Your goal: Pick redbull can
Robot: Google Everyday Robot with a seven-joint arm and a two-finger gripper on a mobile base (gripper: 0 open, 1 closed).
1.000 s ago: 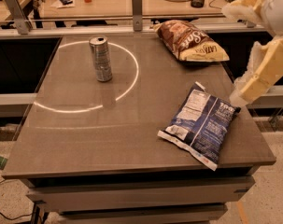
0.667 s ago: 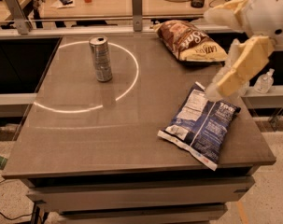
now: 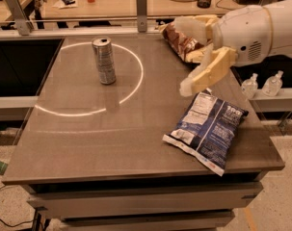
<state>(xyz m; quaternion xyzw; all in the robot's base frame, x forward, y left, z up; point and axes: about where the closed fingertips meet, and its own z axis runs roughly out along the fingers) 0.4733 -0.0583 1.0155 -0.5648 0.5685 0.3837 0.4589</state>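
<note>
Approach | slim silver metal redbull can (image 3: 104,60) upright, untouched | cream two-finger gripper (image 3: 184,57) well apart to its right, jaws apart, empty | left: reach, grasp, lift

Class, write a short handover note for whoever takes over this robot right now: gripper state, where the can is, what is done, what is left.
Gripper: open, empty, hovering over the right side of the table, in front of the brown chip bag and near the blue chip bag.
Can: upright at the table's rear left, inside the light ring, well apart from the gripper.
Done: nothing grasped yet.
Left: reach left to the can, close on it, lift.
</note>
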